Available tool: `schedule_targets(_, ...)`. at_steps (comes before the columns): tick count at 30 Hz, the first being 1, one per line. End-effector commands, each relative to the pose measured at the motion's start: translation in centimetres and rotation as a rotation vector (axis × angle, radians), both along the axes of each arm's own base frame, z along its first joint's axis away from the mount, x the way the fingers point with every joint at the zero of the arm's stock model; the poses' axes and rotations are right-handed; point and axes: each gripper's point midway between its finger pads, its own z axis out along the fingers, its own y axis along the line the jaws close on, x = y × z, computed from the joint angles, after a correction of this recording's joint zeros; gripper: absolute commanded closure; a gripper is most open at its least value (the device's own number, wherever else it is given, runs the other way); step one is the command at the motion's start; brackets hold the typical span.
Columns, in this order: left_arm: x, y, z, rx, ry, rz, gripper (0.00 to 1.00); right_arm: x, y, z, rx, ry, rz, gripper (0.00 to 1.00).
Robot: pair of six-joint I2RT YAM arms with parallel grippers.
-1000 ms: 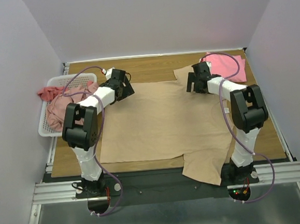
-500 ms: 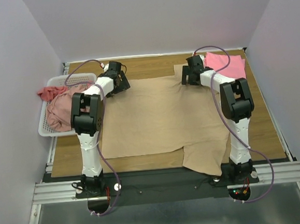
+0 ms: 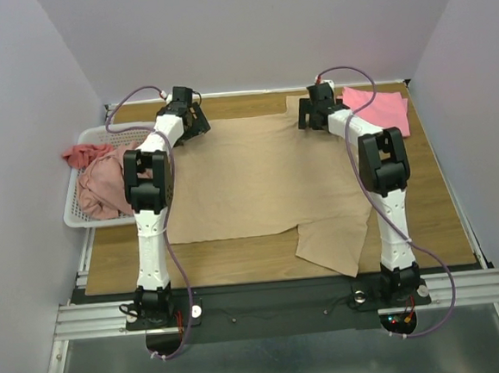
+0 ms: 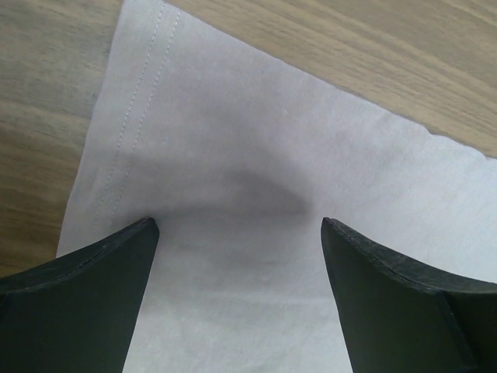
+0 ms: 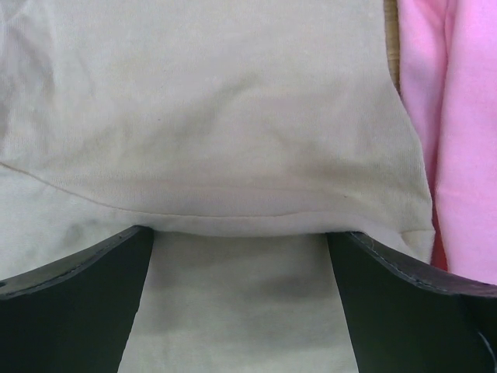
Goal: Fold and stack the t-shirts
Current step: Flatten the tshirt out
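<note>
Jaws on the left arm (image 3: 149, 173) and right arm (image 3: 377, 155) gape wide, holding nothing, over the far corners of the tan t-shirt (image 3: 266, 181), which is spread on the worktop (image 3: 238, 256). A pink t-shirt (image 3: 380, 107) lies beside it, and dusty-pink t-shirts (image 3: 102, 181) fill the basket (image 3: 72, 219).

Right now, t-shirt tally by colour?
Large tan cloth t-shirt, spread flat: 1
Bright pink cloth t-shirt, far right: 1
Dusty-pink cloth t-shirt, in white plastic mesh basket: 1
Salmon-red cloth t-shirt, over basket rim: 1
Total: 4
</note>
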Motion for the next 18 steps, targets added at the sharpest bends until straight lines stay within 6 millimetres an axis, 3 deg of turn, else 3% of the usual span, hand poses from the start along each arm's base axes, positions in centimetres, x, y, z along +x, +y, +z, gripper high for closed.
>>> schedule_targets(1, -0.1, -2.1, 6.4, -0.021, -0.076, -0.053, 0.02, -0.1, 0.0, 3.8, -0.001, -0.032, 0.063, 0.0)
schedule_targets(2, -0.7, -2.6, 9.0, -0.014, -0.107, -0.058, 0.02, -0.6, 0.0, 4.6, 0.004, -0.032, 0.071, 0.0)
schedule_targets(3, -1.2, -2.7, 10.4, -0.006, -0.122, -0.055, 0.02, -1.3, 0.1, 5.6, 0.019, -0.04, 0.082, 0.0)
schedule_targets(4, -1.9, -3.4, 11.7, -0.009, -0.139, -0.059, 0.02, -2.1, 0.2, 9.0, 0.035, -0.088, 0.094, 0.0)
schedule_targets(5, -3.6, -3.2, 14.0, -0.006, -0.168, -0.048, 0.02, -3.8, 0.1, 8.5, 0.042, -0.059, 0.1, 0.0)
schedule_targets(7, -5.8, -3.6, 16.0, -0.018, -0.199, -0.028, 0.02, -5.8, 0.8, 9.8, 0.09, -0.06, 0.14, 0.0)
schedule_targets(8, -8.4, -3.9, 17.4, -0.013, -0.223, -0.019, 0.02, -8.1, 1.2, 11.0, 0.124, -0.062, 0.165, 0.0)
schedule_targets(10, -11.6, -4.3, 18.0, -0.023, -0.234, 0.011, 0.02, -10.6, 1.5, 11.9, 0.175, -0.064, 0.16, 0.0)
schedule_targets(11, -15.0, -4.2, 17.9, -0.001, -0.231, 0.025, 0.02, -12.2, 2.1, 14.2, 0.201, -0.103, 0.173, 0.0)
schedule_targets(12, -16.7, -4.3, 17.6, -0.031, -0.224, 0.062, 0.02, -14.8, 2.1, 12.1, 0.223, -0.051, 0.153, 0.0)
schedule_targets(13, -18.4, -4.1, 17.0, -0.045, -0.214, 0.076, 0.02, -16.5, 2.3, 11.8, 0.24, -0.042, 0.153, 0.0)
schedule_targets(14, -21.9, -3.2, 15.1, -0.045, -0.172, 0.087, 0.02, -18.2, 3.2, 11.6, 0.256, -0.033, 0.168, 0.0)
schedule_targets(15, -23.8, -3.1, 14.0, -0.084, -0.152, 0.126, 0.02, -21.7, 3.2, 10.6, 0.294, -0.008, 0.166, 0.0)
schedule_targets(16, -25.5, -2.5, 12.7, -0.097, -0.125, 0.147, 0.02, -23.3, 3.6, 10.2, 0.318, 0.002, 0.174, 0.0)
schedule_targets(17, -28.9, -0.9, 10.3, -0.092, -0.08, 0.177, 0.02, -25.1, 3.6, 9.7, 0.345, 0.014, 0.174, 0.0)
schedule_targets(18, -30.3, -0.4, 9.4, -0.118, -0.067, 0.218, 0.02, -26.9, 4.0, 10.9, 0.403, -0.017, 0.189, 0.0)
